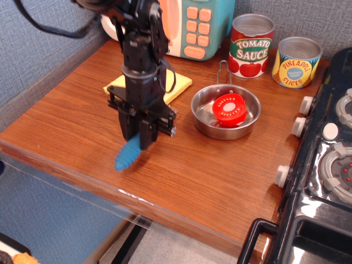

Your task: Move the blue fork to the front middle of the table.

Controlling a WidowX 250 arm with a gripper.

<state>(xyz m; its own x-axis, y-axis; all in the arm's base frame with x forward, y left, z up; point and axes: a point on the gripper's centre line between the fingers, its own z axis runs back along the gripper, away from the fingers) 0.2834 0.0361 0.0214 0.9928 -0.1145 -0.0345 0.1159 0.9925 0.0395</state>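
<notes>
The blue fork [127, 156] shows as a thick blue handle hanging down from my gripper [141, 142]; its tines are hidden behind the gripper. My gripper is shut on the fork and holds it over the front middle of the brown wood-grain table [209, 181], close to the surface. I cannot tell whether the handle tip touches the wood.
A yellow cloth [177, 83] lies behind the arm. A steel pan [204, 116] holding a red toy tomato slice [230, 109] sits to the right. Two cans [251, 45] and a toy microwave [195, 25] stand at the back. A black toy stove [324, 165] fills the right.
</notes>
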